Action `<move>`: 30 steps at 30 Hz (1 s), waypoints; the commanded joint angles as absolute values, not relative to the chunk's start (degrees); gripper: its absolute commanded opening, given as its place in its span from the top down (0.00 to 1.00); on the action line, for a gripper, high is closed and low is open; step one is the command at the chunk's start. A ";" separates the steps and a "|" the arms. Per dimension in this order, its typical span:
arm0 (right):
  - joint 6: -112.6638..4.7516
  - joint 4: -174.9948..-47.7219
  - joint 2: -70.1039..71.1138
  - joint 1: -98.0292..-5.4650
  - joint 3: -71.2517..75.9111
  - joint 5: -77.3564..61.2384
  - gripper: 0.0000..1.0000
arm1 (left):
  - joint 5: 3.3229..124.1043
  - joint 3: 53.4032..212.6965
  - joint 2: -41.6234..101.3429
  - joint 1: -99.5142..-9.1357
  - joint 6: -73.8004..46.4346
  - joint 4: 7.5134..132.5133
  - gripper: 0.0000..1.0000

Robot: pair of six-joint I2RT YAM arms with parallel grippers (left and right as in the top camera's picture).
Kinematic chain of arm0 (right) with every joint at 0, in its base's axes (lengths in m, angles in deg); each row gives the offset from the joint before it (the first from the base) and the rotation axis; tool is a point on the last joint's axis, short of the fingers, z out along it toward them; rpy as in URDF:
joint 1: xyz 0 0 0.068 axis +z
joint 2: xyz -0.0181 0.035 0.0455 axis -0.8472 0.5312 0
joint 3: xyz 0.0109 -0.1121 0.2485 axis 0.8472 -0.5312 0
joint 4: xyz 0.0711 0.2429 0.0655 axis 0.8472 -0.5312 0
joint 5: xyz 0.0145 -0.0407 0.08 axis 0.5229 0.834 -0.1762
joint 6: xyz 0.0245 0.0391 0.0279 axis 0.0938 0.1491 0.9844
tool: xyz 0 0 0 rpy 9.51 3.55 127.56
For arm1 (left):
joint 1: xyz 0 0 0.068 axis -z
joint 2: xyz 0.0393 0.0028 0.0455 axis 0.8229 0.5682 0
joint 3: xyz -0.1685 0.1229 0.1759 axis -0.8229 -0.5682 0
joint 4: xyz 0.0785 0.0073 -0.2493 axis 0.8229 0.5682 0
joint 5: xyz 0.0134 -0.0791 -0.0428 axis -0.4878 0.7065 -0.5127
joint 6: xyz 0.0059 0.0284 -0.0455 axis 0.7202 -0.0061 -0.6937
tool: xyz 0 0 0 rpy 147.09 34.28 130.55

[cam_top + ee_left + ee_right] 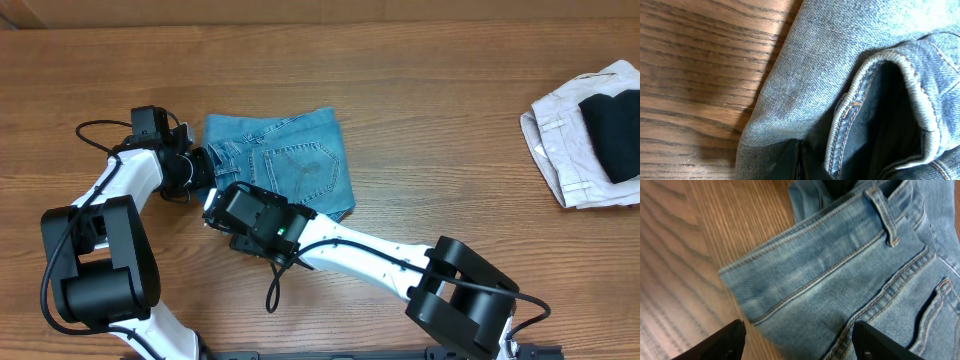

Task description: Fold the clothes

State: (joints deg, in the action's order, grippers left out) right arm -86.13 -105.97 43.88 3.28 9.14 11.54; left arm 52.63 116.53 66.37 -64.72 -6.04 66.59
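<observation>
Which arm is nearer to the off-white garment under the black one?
Right. The right arm lies on the side of the jeans facing the off-white garment; the left arm lies on their opposite side.

Lab bench: wooden table (430,140), robot arms (365,255)

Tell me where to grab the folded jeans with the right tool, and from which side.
Probably best: take the jeans by the waistband corner nearest the right tool, coming in low from the bare table side. The stitched band there is thick and firm, its edge lies exposed on the wood, and the open jaws face it.
</observation>
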 commanded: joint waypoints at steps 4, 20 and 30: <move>-86.35 -104.48 42.04 3.10 6.84 12.58 0.28 | 52.17 114.38 67.62 -63.58 -6.83 68.08 0.94; -88.62 -96.99 46.77 3.10 5.60 16.63 0.43 | 52.20 114.38 67.62 -63.58 -6.83 68.12 0.93; -88.66 -95.30 46.77 2.01 5.62 18.20 0.91 | 52.20 114.38 67.62 -63.58 -6.83 68.17 0.93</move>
State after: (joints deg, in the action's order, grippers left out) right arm -88.97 -95.79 46.37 3.12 5.68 16.17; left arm 52.65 116.53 66.37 -64.70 -6.04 66.61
